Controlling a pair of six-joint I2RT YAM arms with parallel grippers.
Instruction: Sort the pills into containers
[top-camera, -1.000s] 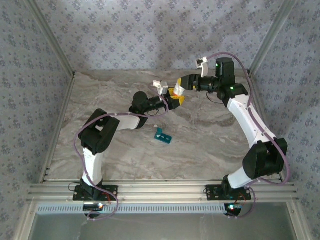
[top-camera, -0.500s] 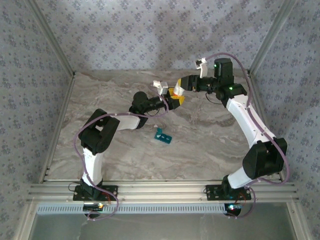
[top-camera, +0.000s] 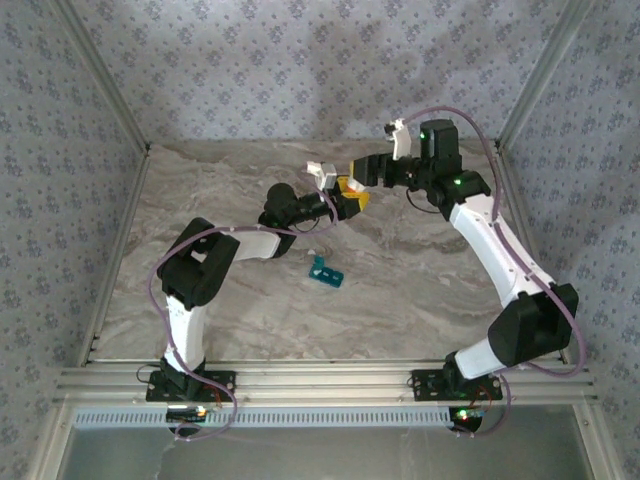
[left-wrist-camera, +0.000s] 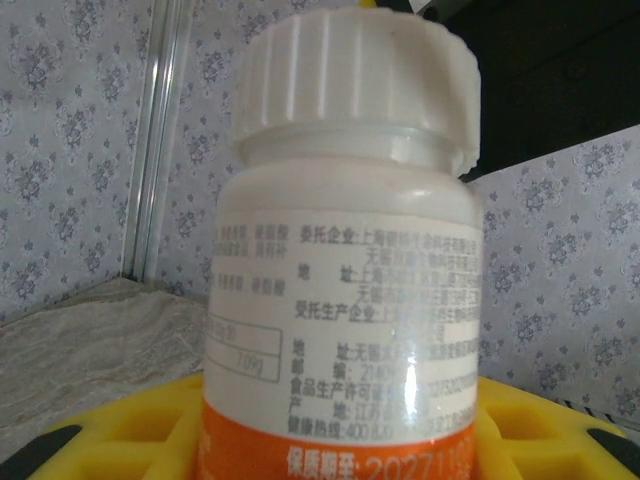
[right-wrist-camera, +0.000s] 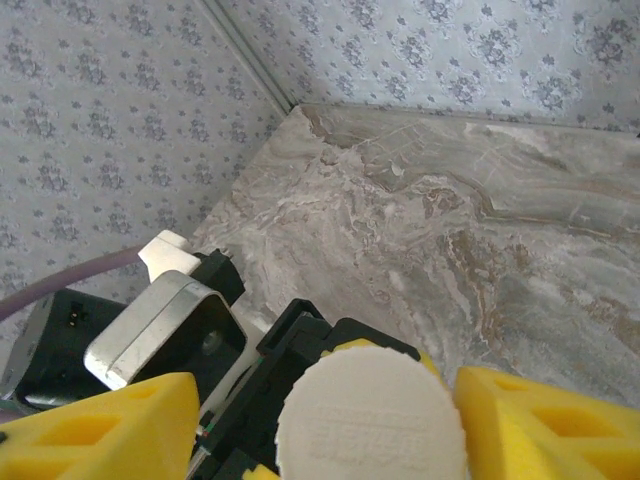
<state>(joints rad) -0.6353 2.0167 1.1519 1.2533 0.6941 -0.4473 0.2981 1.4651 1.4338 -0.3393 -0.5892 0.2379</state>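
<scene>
A white bottle with an orange band and a ribbed white cap stands upright in my left gripper, whose yellow fingers are shut on its lower body. It hangs above the middle of the far table. My right gripper sits over the cap, open, with one yellow finger on each side and a small gap to the cap. The teal-blue containers lie on the marble table, nearer than both grippers, one lid raised. The pills are hidden.
Marble tabletop stretches open on all sides of the containers. Patterned walls and metal corner posts enclose the back and sides. The left arm's wrist housing sits just below my right fingers.
My right gripper's jaws have spread apart from the cap, and the right arm has shifted slightly left. The left arm and the bottle have stayed put.
</scene>
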